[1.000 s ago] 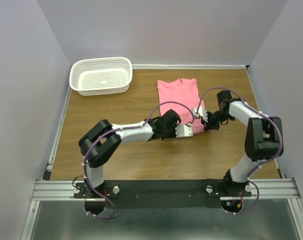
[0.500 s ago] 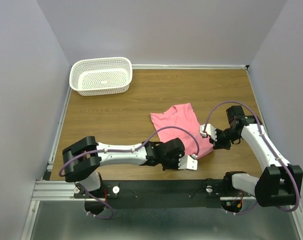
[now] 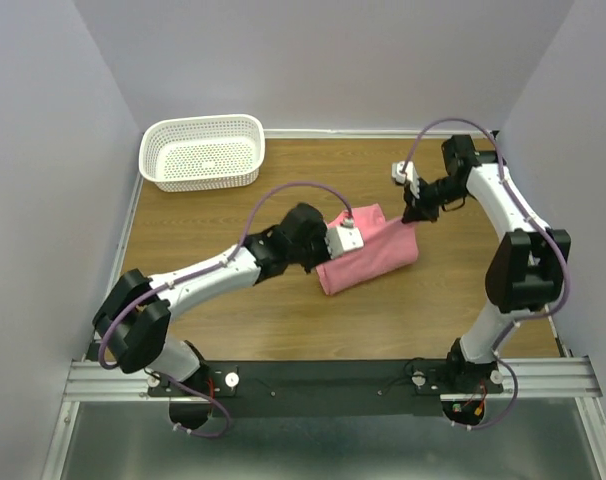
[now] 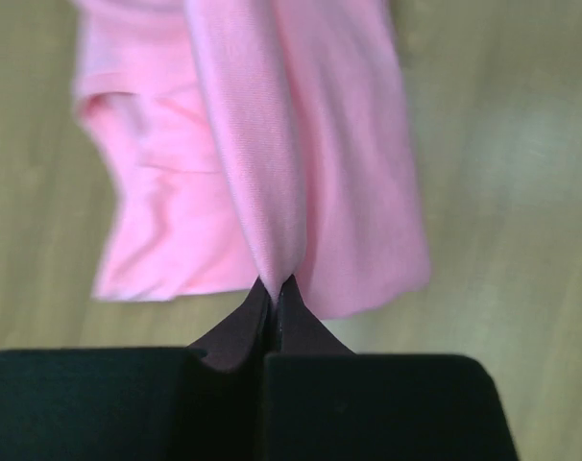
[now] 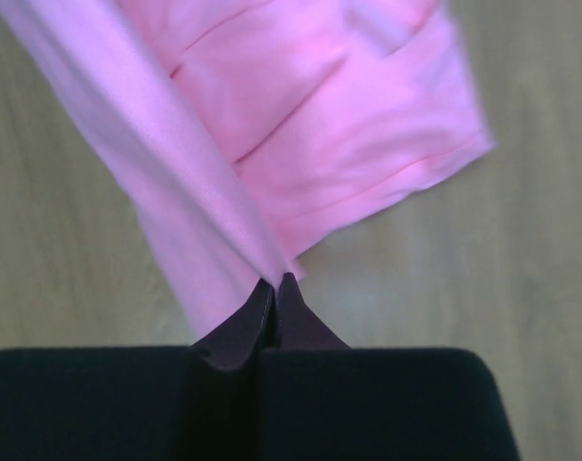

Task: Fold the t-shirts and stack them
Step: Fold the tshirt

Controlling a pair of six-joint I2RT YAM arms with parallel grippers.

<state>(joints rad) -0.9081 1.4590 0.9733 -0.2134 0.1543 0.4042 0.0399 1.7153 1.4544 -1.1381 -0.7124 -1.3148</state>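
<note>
The salmon-pink t-shirt point(image 3: 368, 255) lies folded over on the wooden table, right of centre. My left gripper point(image 3: 355, 222) is shut on its far left edge; the left wrist view shows the cloth point(image 4: 272, 163) pinched between the jaws and hanging down to the table. My right gripper point(image 3: 413, 213) is shut on the far right corner; the right wrist view shows a fold of the cloth point(image 5: 272, 144) held in the closed jaws. Both grippers hold the edge lifted above the rest of the shirt.
A white perforated basket point(image 3: 203, 152) stands at the far left corner of the table point(image 3: 233, 310). Grey walls close the table in on the left, back and right.
Both grippers have carried the shirt's near edge away from the table's front toward the back, folding it over itself. The shirt now lies as a shorter band.
</note>
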